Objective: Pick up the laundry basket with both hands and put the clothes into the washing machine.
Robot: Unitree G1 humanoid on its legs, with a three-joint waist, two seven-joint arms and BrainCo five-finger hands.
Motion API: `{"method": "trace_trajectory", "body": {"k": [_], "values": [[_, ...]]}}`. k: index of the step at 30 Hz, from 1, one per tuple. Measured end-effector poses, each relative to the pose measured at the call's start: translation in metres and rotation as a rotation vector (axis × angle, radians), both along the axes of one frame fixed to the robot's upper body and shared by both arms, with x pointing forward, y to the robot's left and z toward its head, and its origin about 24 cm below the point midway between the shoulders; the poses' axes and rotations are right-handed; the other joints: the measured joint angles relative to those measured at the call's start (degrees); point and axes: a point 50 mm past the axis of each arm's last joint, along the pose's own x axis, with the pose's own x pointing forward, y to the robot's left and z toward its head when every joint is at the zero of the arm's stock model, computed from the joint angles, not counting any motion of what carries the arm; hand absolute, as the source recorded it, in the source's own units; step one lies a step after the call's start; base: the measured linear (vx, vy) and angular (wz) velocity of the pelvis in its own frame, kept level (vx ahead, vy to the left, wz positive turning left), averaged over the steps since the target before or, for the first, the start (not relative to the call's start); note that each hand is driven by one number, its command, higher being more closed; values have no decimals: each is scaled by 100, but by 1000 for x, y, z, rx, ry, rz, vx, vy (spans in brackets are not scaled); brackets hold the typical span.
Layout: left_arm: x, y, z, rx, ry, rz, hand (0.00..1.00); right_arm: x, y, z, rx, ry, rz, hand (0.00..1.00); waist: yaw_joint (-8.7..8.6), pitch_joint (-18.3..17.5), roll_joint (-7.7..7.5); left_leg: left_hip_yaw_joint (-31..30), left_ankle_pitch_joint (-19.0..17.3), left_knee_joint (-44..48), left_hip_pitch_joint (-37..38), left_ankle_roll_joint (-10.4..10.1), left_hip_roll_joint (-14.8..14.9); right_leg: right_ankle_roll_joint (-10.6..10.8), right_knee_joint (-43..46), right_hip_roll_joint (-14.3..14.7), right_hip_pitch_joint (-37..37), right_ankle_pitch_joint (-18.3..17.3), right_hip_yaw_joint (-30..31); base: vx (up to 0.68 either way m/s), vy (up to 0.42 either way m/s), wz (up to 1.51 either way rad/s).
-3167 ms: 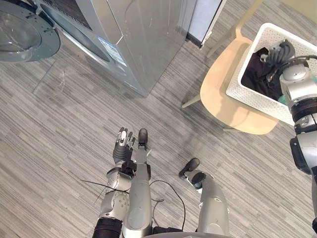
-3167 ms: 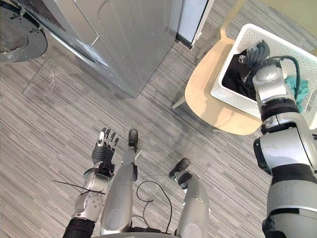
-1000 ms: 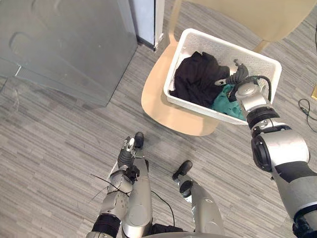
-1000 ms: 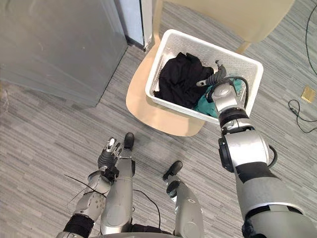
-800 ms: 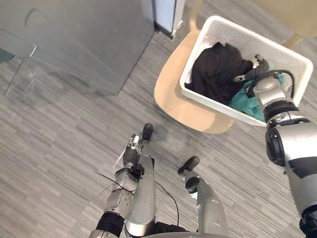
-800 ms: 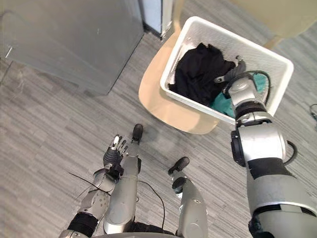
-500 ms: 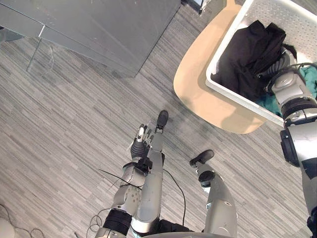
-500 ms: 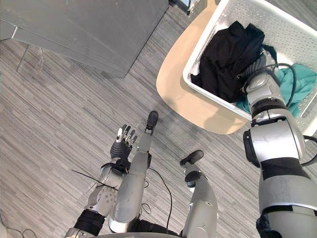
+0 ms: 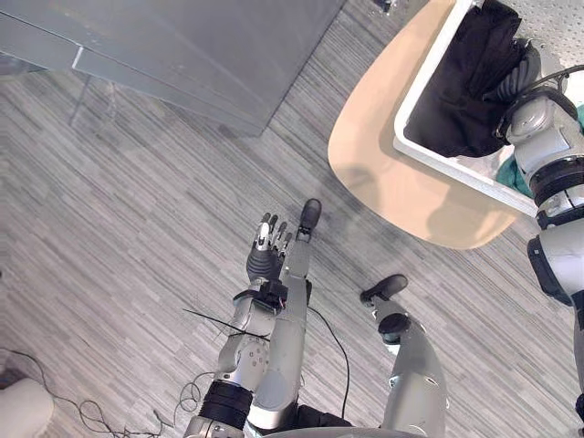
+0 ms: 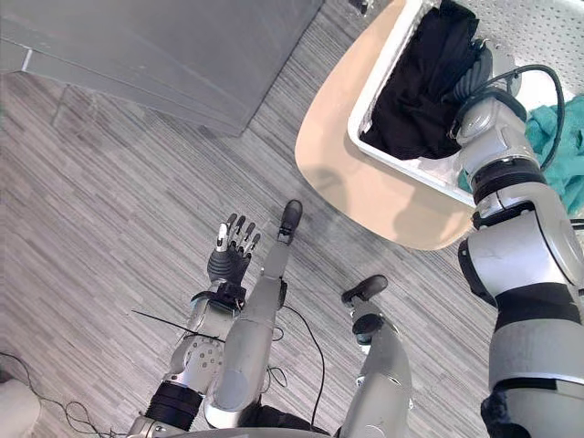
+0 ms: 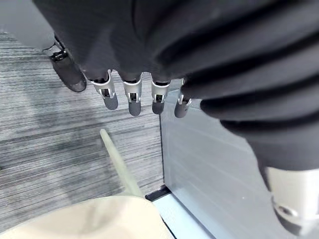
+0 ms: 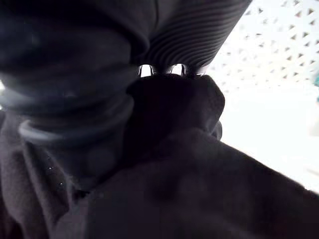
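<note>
The white perforated laundry basket [image 9: 438, 160] stands on a round pale wooden chair seat [image 9: 383, 173] at the upper right. A black garment [image 9: 465, 82] fills its near part, and a teal garment [image 10: 561, 146] lies beside it. My right hand [image 9: 522, 68] is pressed down into the black garment [image 12: 169, 174], with the cloth bunched against it and the basket wall [image 12: 259, 50] beyond. My left hand [image 9: 265, 260] hangs open over the floor at lower centre, far from the basket, its fingers [image 11: 133, 97] straight. The grey washing machine [image 9: 182, 46] stands at the upper left.
The chair seat [image 11: 89, 219] juts past the basket toward the machine's grey side panel [image 11: 209, 164]. Grey plank floor stretches between the machine and the chair. A white rounded object [image 9: 18, 411] sits at the lower left corner.
The camera has swung, shifting the whole scene. My right hand, held over the clothes a second ago, now sits sunk in the black garment. My left hand stays open.
</note>
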Motion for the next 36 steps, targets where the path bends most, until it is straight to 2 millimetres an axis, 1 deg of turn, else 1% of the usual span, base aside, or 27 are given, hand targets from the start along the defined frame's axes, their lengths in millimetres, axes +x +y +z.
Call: {"method": "trace_trajectory", "body": {"k": [1, 2, 3, 5, 9, 10, 11, 12, 13, 14, 15, 17, 19, 22, 24, 26, 27, 29, 31, 32, 33, 35, 36], "values": [[0, 1, 1, -1, -3, 4, 0, 0, 1, 0, 8, -1, 4, 100, -1, -11, 1, 0, 0, 9, 0, 0, 3, 0, 6, 0, 2, 0, -2, 23, -81, 2], [1, 4, 3, -3, -13, 18, 0, 2, 7, -2, 30, -5, 26, 100, -22, -12, 0, 0, 0, 47, 0, 0, 7, -1, 7, 5, 24, 0, -11, 8, -78, 2], [2, 7, 4, -3, -13, 32, 0, 4, 13, -4, 71, -14, 56, 100, -52, -13, -2, -1, 0, 96, 0, 0, 10, -2, 4, 11, 59, 1, -22, 3, -77, 3], [3, 10, 3, -2, -3, 49, 0, 5, 19, -6, 141, -33, 91, 100, -83, -15, -7, -4, 0, 154, 23, 0, 33, -8, -23, 45, 140, 5, -47, -18, -87, 3], [3, 13, 1, 12, 4, 56, 0, 4, 30, 0, 317, -132, 173, 100, -146, -12, -27, 6, -1, 184, 222, -1, 153, -38, -88, 182, 375, 24, -55, -49, -98, -4], [3, 14, -3, 21, 18, 60, 0, 4, 39, 5, 372, -172, 208, 100, -219, -12, -53, 13, -2, 184, 319, -1, 179, -39, -93, 203, 459, 24, -42, -75, -79, -14], [3, 17, -8, 39, 38, 60, 0, 4, 46, 10, 411, -209, 242, 100, -261, -11, -117, 40, -16, 185, 423, -18, 210, -44, -107, 229, 519, 26, 20, -101, -88, -23], [3, 19, -11, 55, 52, 61, 0, 3, 48, 13, 444, -237, 254, 100, -265, -43, -189, 70, -36, 186, 474, -39, 240, -67, -125, 272, 526, 41, 84, -91, -64, -31], [3, 22, -14, 73, 63, 62, 0, 3, 49, 15, 471, -264, 262, 100, -272, -79, -276, 111, -36, 185, 512, -40, 249, -110, -163, 314, 538, 68, 122, -85, -63, -29], [2, 27, -16, 95, 68, 66, 0, 2, 48, 18, 508, -290, 266, 100, -314, -87, -379, 136, -38, 185, 562, -41, 286, -133, -185, 352, 576, 84, 150, -54, -49, -17], [3, 29, -16, 105, 68, 68, 0, 2, 46, 18, 526, -304, 264, 100, -360, -75, -416, 134, -38, 184, 592, -41, 312, -138, -200, 371, 619, 87, 151, -44, -58, -10], [4, 38, -19, 147, 82, 80, 0, 1, 44, 20, 565, -328, 260, 100, -389, -102, -584, 188, -43, 181, 691, -47, 334, -159, -219, 404, 657, 112, 236, -43, -70, -14], [3, 41, -22, 179, 91, 83, 0, -1, 44, 24, 573, -353, 260, 100, -432, -102, -617, 218, -44, 172, 796, -48, 339, -153, -218, 402, 732, 124, 275, -29, -59, -10], [3, 48, -20, 260, 77, 82, 0, -5, 54, 36, 577, -406, 315, 100, -517, -92, -641, 312, -44, 144, 990, -48, 338, -153, -203, 400, 845, 130, 364, -8, -53, -10], [4, 51, -17, 311, 58, 78, 0, -8, 60, 45, 568, -438, 353, 100, -586, -87, -685, 382, -45, 131, 1098, -46, 339, -153, -181, 391, 885, 130, 432, 2, -53, -13], [5, 54, -6, 397, -1, 72, 0, -15, 70, 58, 551, -491, 414, 100, -715, -98, -764, 486, -46, 94, 1230, -45, 346, -153, -153, 389, 912, 130, 534, 6, -68, -16], [7, 54, -1, 424, -25, 69, 0, -17, 72, 62, 545, -509, 433, 100, -735, -101, -789, 523, -47, 91, 1263, -45, 347, -153, -143, 386, 912, 130, 572, 9, -68, -19], [15, 54, 19, 536, -123, 66, 0, -28, 82, 70, 514, -575, 518, 100, -887, -121, -833, 633, -55, 80, 1400, -39, 345, -154, -122, 383, 973, 130, 652, 14, -52, -16], [24, 54, 36, 640, -201, 71, 0, -36, 89, 67, 490, -600, 580, 100, -978, -155, -902, 703, -93, 84, 1543, -42, 347, -153, -118, 390, 1051, 130, 743, 23, -64, -21], [28, 55, 51, 718, -272, 77, 0, -41, 93, 62, 475, -605, 621, 100, -1032, -211, -1000, 820, -124, 83, 1628, -37, 354, -153, -119, 398, 1070, 131, 828, 15, -56, -27], [30, 55, 59, 762, -309, 81, 0, -44, 95, 60, 468, -605, 641, 100, -1047, -246, -1058, 856, -150, 89, 1664, -40, 360, -153, -121, 401, 1071, 132, 882, 20, -47, -34], [38, 59, 88, 929, -443, 125, 0, -55, 110, 53, 421, -601, 744, 100, -1207, -377, -1261, 1007, -210, 92, 1803, -49, 383, -151, -193, 416, 1121, 181, 1026, 27, -38, -33], [41, 59, 96, 962, -473, 140, 0, -60, 113, 52, 408, -605, 774, 100, -1247, -411, -1301, 1047, -219, 101, 1809, -43, 384, -160, -215, 420, 1123, 207, 1036, 28, -26, -20]]}}
